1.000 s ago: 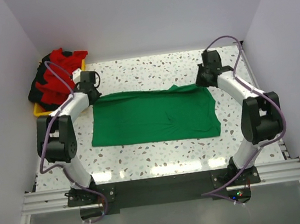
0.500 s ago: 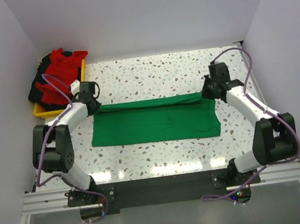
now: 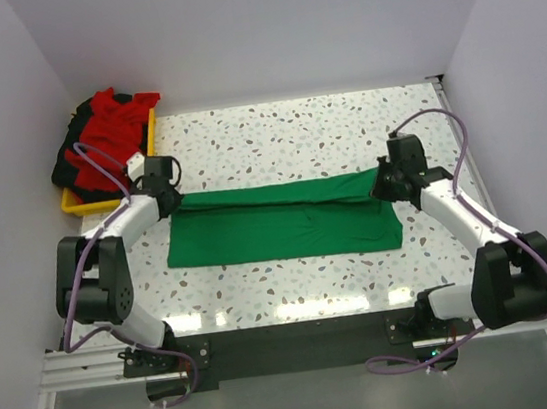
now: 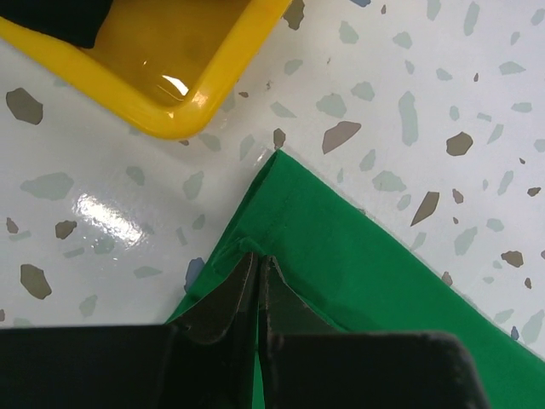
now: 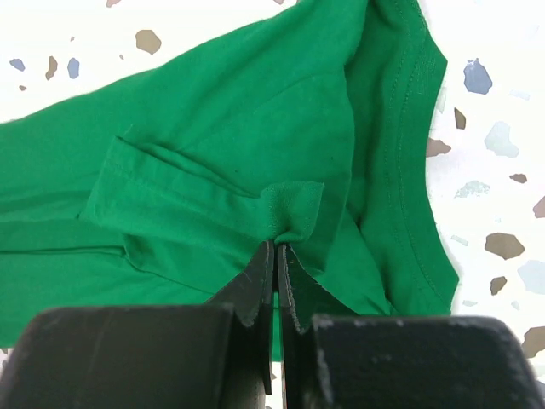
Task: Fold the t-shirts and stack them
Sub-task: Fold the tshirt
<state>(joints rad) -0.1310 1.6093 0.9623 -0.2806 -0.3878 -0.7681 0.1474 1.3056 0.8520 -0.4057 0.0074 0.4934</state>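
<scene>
I'm holding both far corners of the green t-shirt (image 3: 282, 229) so its back edge folds toward me as one straight line. The left gripper (image 4: 257, 258) is clenched on the hem corner near the yellow tray (image 4: 192, 94), and the right gripper (image 5: 277, 245) is clenched on a fabric bunch beside the neckline. The shirt lies mid-way across the terrazzo table (image 3: 274, 129), far strip doubled over the flat near half, not yet stacked; both arms reach forward and low, elbows out, wrists angled in toward the shirt.
</scene>
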